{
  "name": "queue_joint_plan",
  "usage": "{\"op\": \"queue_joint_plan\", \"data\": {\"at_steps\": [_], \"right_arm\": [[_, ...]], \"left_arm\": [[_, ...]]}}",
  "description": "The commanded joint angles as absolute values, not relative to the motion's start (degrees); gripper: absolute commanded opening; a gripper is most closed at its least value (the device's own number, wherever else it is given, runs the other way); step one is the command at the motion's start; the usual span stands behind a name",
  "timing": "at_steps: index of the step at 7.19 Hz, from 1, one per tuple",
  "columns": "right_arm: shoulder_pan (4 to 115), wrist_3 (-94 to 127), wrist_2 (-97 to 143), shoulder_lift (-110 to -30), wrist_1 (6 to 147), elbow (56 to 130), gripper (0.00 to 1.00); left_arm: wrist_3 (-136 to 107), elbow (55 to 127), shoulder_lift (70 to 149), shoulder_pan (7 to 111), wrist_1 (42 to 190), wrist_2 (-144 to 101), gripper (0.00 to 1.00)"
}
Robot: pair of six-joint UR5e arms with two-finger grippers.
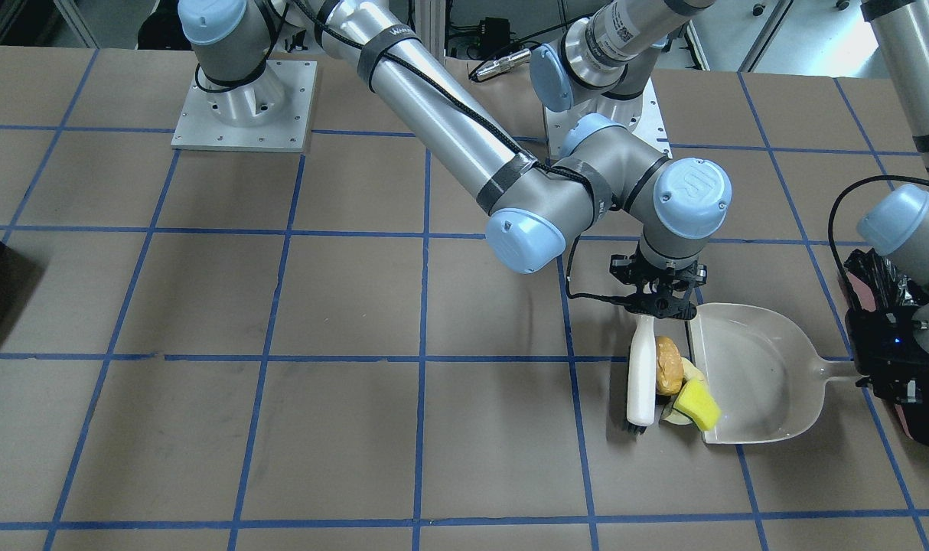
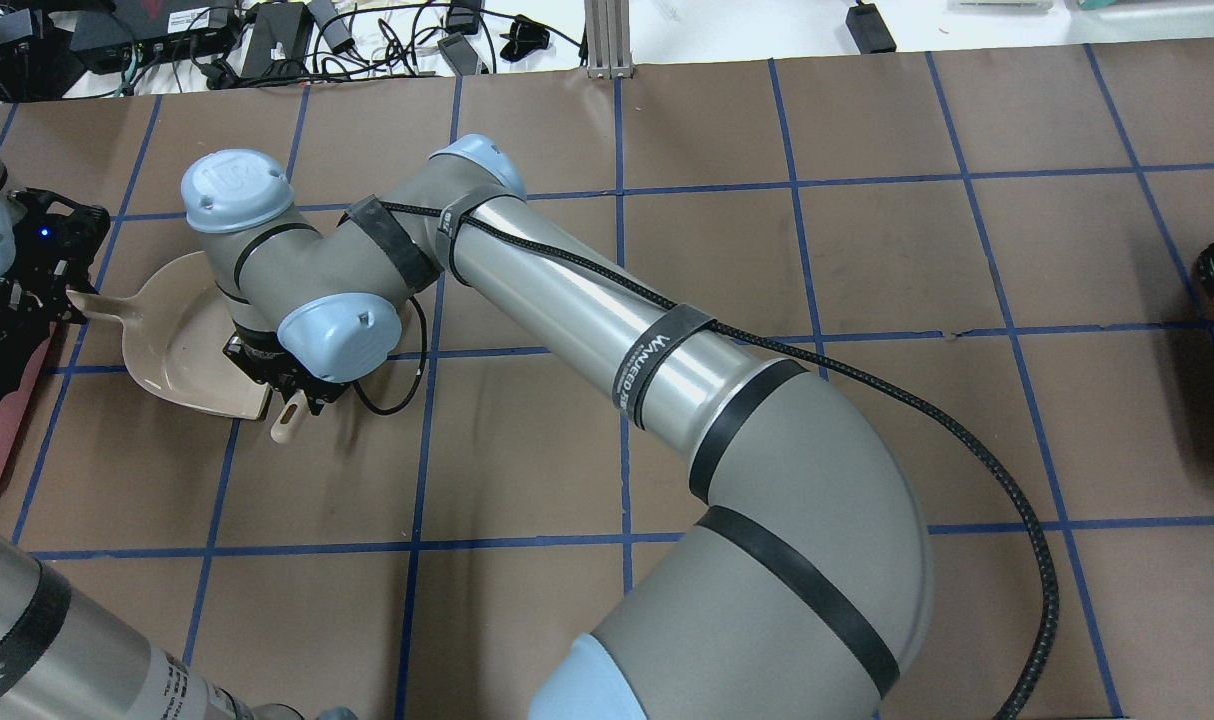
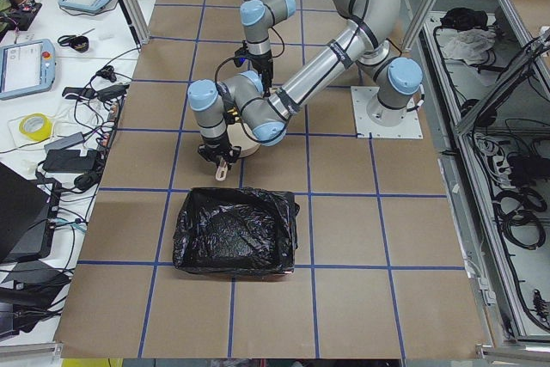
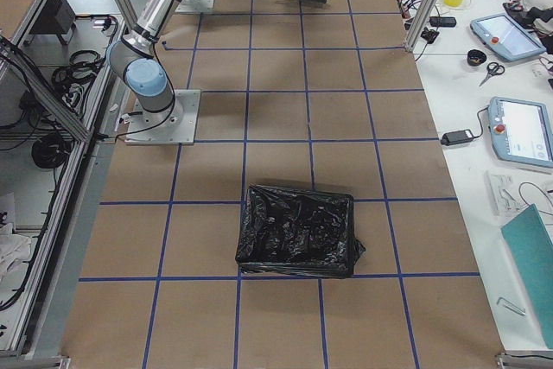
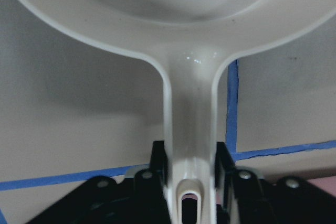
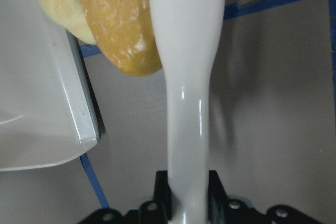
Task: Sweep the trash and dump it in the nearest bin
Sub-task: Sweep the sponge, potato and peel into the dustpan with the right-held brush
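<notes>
1. Trash (image 1: 669,376): potato-like lump (image 1: 667,356), yellow sponge wedge (image 1: 699,404) and pale cream piece (image 1: 692,370) sit bunched on the counter (image 1: 281,306), in the narrow gap betw. brush and dustpan mouth. The lump touches the brush. The sponge looks to overlap the pan lip, tho you can't tell if it rests inside.
2. Brush (image 1: 641,375): white handle, bristles down at the far end. Its long axis runs away from the robot, approx. parallel to the pan's open lip. The trash is on its pan side, so I'd judge your push goes sideways across the brush's length, toward the robot's left, not along it.
3. Dustpan (image 1: 763,367): flat on the counter, mouth facing the brush, handle pointing the opposite way. The bowl looks bare apart from the sponge at the lip.
4. Right claw (image 1: 658,300): pinching the robot-side end of the brush handle. The wrist cam shows fingers (image 6: 214,192) tight on both sides. The arm reaches across into the robot's left half. The trash lies out along the brush from this claw, not under it.
5. Left claw (image 1: 862,373): clamped on the pan handle, fingers (image 5: 157,169) hugging it on each side.
6. Bin (image 1: 868,269): black bag liner, pinkish side, just behind the left claw, so it's the nearest one. A second bin (image 4: 298,231) sits well apart at the robot's right end; skip it. Once the pan is loaded, the dump prob. falls to the left arm.
</notes>
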State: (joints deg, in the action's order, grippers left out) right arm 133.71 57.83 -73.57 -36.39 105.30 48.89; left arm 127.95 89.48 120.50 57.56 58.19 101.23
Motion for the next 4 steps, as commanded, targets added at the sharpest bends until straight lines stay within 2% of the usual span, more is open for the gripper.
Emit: {"op": "queue_joint_plan", "data": {"at_steps": [1,4], "right_arm": [[134.8,57.8,-73.4,-35.0,108.0,48.2,0.0],[134.9,57.7,-71.5,-32.7,113.1,46.9,0.0]], "left_arm": [[127.9,89.5,120.5,57.7,58.1,101.5,0.0],[127.5,89.5,120.8,58.1,57.7,102.8,0.0]]}}
